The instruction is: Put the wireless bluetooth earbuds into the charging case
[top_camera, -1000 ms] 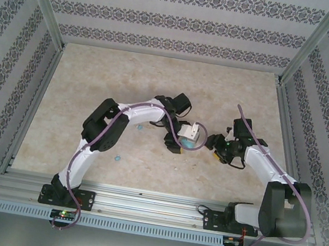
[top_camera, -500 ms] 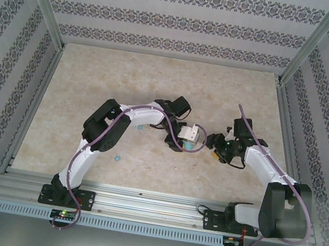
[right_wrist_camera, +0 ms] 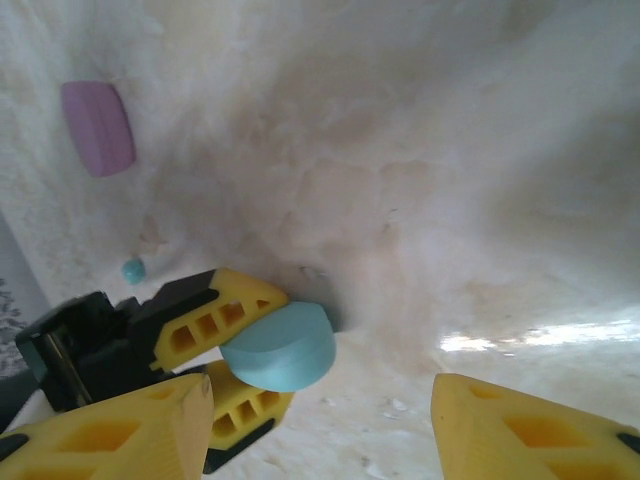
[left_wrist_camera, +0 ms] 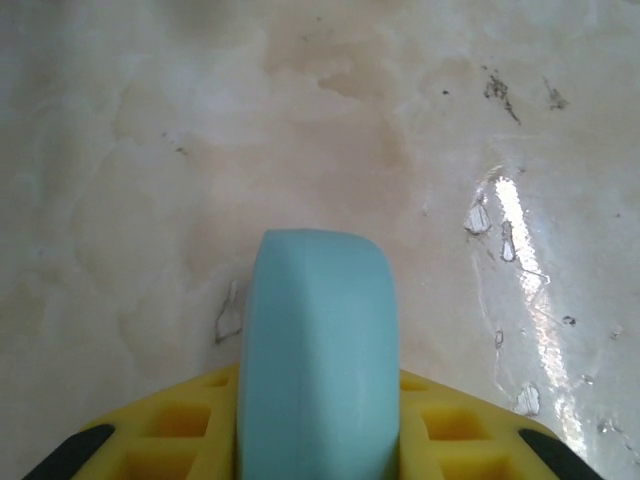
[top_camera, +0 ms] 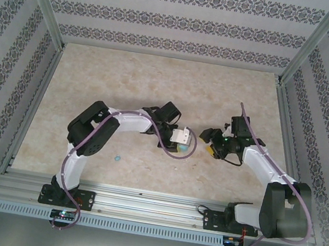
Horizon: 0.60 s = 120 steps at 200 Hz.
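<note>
Bare marbled bench (top_camera: 97, 74) is seen toward every edge. Mid-bench, a light blue oval plastic case (left_wrist_camera: 318, 350) is clamped by the left pincer (top_camera: 180, 144), with the right pincer (right_wrist_camera: 318, 398) spread wide beside it. A tiny light blue earbud (top_camera: 117, 157) is seen nearer the front edge, well apart.

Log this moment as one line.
left gripper: shut on light blue case | right gripper: open, empty | pink case, blue earbud: on table
</note>
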Tool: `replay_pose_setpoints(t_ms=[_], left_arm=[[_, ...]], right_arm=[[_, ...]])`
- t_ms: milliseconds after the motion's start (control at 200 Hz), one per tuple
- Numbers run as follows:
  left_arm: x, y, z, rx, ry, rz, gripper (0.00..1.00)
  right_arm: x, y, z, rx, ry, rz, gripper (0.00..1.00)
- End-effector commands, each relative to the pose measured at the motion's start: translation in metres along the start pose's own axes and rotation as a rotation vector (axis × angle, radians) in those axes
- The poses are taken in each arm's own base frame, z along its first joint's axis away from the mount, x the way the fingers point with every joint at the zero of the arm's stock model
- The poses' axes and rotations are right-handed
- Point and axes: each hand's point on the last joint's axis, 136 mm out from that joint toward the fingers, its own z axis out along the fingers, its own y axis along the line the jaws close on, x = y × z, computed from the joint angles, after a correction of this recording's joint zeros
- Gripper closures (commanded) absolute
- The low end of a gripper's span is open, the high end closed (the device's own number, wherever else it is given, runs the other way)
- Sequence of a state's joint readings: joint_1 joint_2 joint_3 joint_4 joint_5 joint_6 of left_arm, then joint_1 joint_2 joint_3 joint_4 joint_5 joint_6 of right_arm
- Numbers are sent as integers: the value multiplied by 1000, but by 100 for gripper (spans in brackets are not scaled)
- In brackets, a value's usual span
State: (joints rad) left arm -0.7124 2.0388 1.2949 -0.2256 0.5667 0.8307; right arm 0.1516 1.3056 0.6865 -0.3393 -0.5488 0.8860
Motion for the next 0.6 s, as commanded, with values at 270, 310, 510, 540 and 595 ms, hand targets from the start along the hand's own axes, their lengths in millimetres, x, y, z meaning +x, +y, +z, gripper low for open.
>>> replay_pose_setpoints(t_ms=[270, 310, 510, 540, 595], left_arm=[[-40, 33, -79, -219, -201, -119, 73], [-42, 31, -84, -208, -221, -134, 73], [-59, 27, -112, -122, -378, -235, 73], [-61, 27, -117, -113, -402, -251, 73], [-64, 28, -125, -96, -442, -273, 73]], right_arm=[[15, 88, 1, -190, 58, -2, 40], [17, 94, 2, -205, 67, -9, 40], [27, 126, 2, -301, 113, -66, 40], [29, 129, 2, -313, 120, -75, 40], [32, 138, 1, -339, 135, -97, 40]])
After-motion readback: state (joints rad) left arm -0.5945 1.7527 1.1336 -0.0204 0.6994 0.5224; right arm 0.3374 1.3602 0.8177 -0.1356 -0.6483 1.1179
